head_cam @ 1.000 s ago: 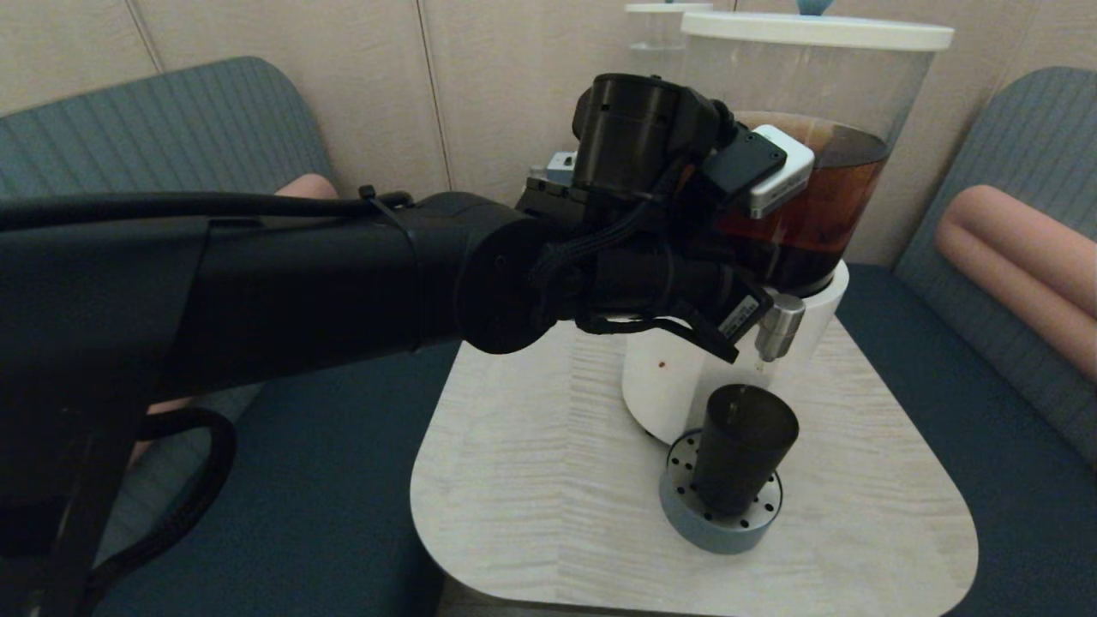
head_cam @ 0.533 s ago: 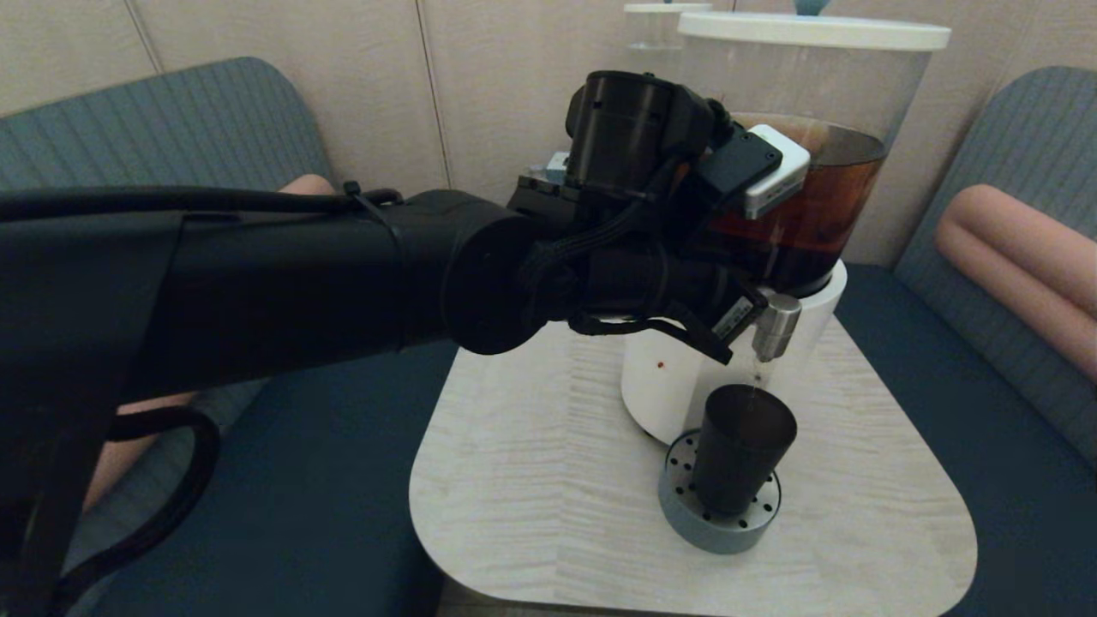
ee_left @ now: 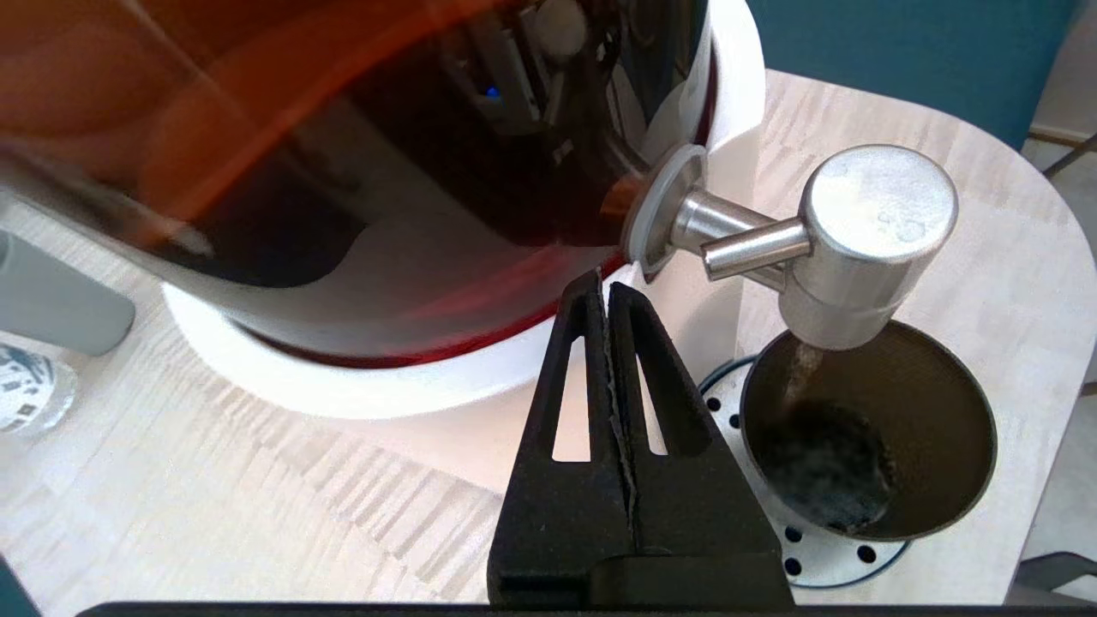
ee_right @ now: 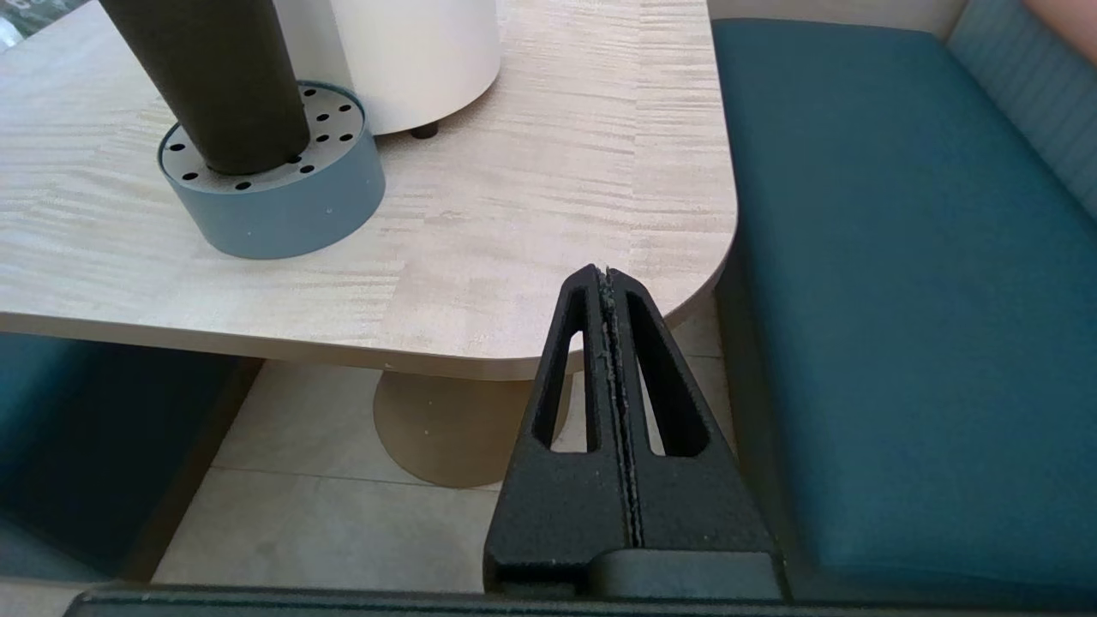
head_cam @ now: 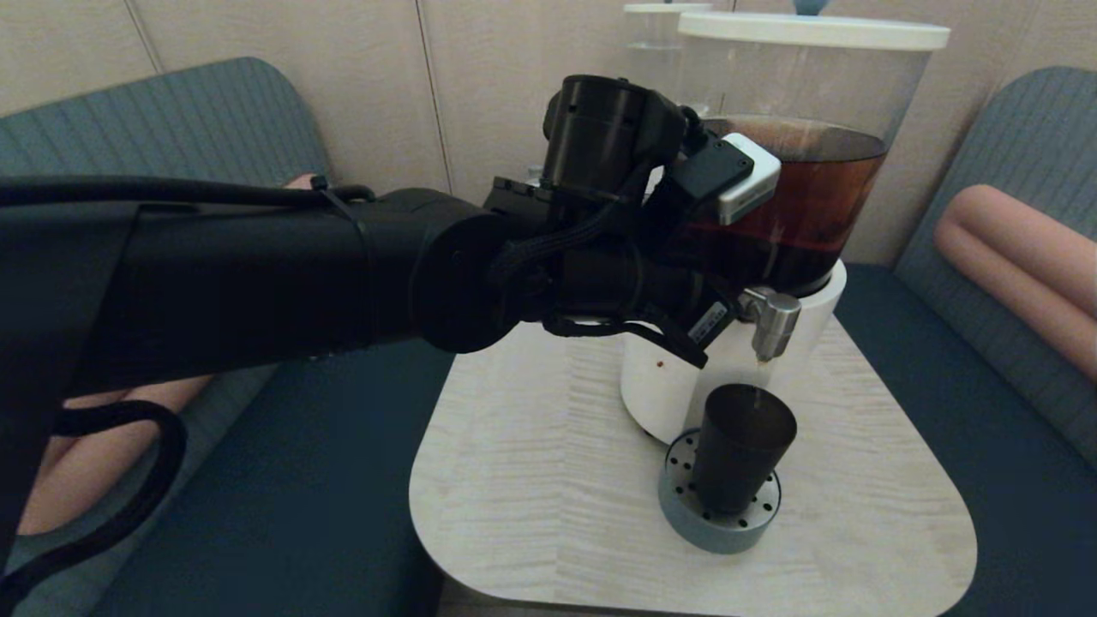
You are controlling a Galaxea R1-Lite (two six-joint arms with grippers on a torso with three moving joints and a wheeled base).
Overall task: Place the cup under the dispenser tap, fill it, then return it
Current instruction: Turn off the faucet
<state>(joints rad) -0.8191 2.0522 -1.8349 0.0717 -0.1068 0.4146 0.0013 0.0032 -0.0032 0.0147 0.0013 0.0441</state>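
The dark tapered cup point(head_cam: 741, 446) stands upright on a round grey-blue drip tray point(head_cam: 718, 523), right under the steel dispenser tap point(head_cam: 774, 321). In the left wrist view a thin brown stream runs from the tap point(ee_left: 866, 231) into the cup point(ee_left: 866, 428), which has dark liquid at its bottom. My left gripper point(ee_left: 604, 283) is shut and empty. It hangs beside the tap's stem, against the white base point(head_cam: 660, 386) of the brown-liquid dispenser. My right gripper point(ee_right: 604, 274) is shut and empty, low off the table's near right corner, away from the cup point(ee_right: 214, 77).
A second dispenser with a colourless tank point(head_cam: 660, 34) stands behind the big one. A small grey tumbler point(ee_left: 51, 300) sits on the table point(head_cam: 531, 480) on the far side of the base. Teal benches with pink cushions point(head_cam: 1020, 257) flank the table.
My left arm has drawn back slightly to the left. The stream into the cup has become steadier; the cup has not moved.
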